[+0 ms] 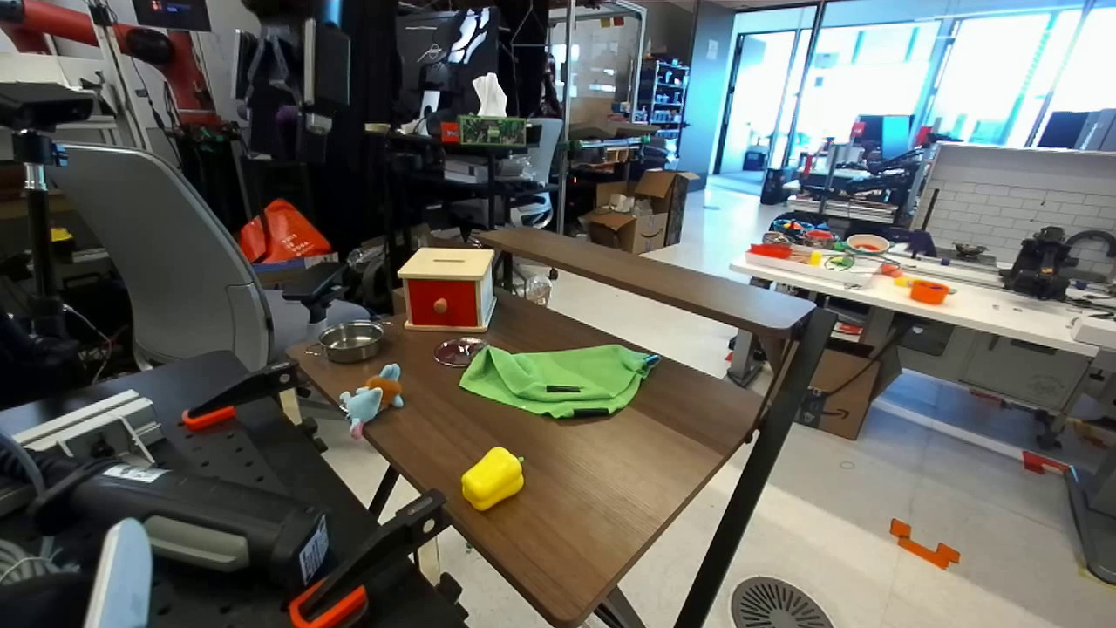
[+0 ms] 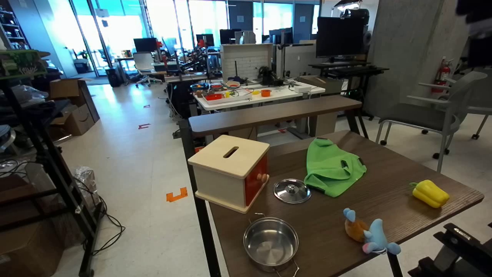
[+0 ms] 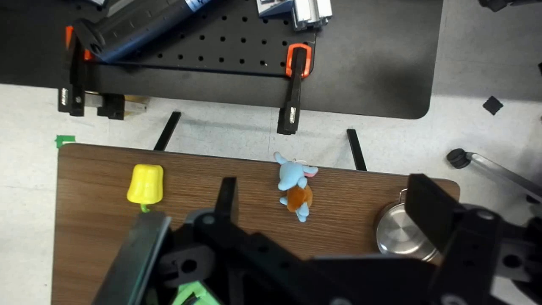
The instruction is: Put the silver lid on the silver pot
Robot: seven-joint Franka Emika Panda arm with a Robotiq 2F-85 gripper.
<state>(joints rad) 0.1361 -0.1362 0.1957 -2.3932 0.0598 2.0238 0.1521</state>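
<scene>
The silver pot (image 1: 352, 344) stands upright and uncovered near the table's end; it also shows in an exterior view (image 2: 271, 244). In the wrist view the pot (image 3: 400, 233) is partly hidden behind the right finger. The silver lid (image 2: 292, 191) lies flat on the table, knob up, between the red-fronted box and the green cloth; it also shows in an exterior view (image 1: 459, 351). The lid is out of sight in the wrist view. My gripper (image 3: 327, 190) is wide open and empty, high above the table, with the plush toy and pot below it.
A wooden box with a red drawer (image 1: 440, 303) stands near the pot and lid. A green cloth (image 2: 335, 169) lies beside the lid. A blue plush toy (image 3: 294, 180) and a yellow pepper (image 3: 145, 184) lie near one edge. A raised shelf (image 2: 276, 114) runs along the opposite edge.
</scene>
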